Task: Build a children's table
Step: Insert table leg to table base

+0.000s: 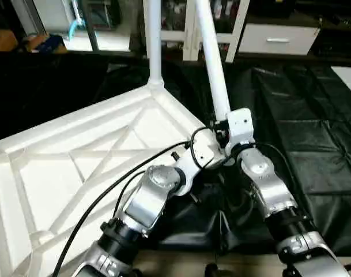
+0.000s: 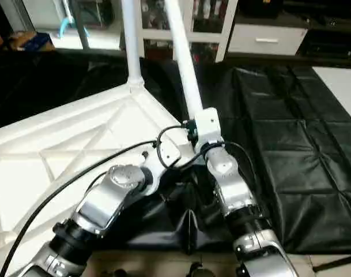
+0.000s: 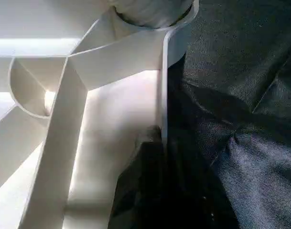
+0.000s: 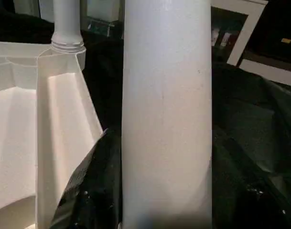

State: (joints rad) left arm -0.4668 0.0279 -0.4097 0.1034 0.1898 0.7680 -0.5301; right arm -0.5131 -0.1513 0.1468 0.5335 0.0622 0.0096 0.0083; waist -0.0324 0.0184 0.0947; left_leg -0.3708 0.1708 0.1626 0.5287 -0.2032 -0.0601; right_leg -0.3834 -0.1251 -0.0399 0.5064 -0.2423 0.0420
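Left eye view: the table top (image 1: 77,167) is seen lying upside down on a black sheet (image 1: 313,144), ribbed underside up
Standing leg: one white leg (image 1: 153,40) is seated upright in the far corner socket of the top
Loose leg: a second white leg (image 1: 212,63) is held tilted in the top's near right corner socket, its lower end at the right hand
Right hand: (image 1: 221,130) is closed around the loose leg, which is seen large and close between the fingers in the right wrist view (image 4: 167,119)
Left hand: (image 3: 155,191) is closed on the top's outer rim, pinching its wall between the fingers near a corner socket
Background: a white cabinet (image 1: 279,37) with a drawer is seen behind the sheet
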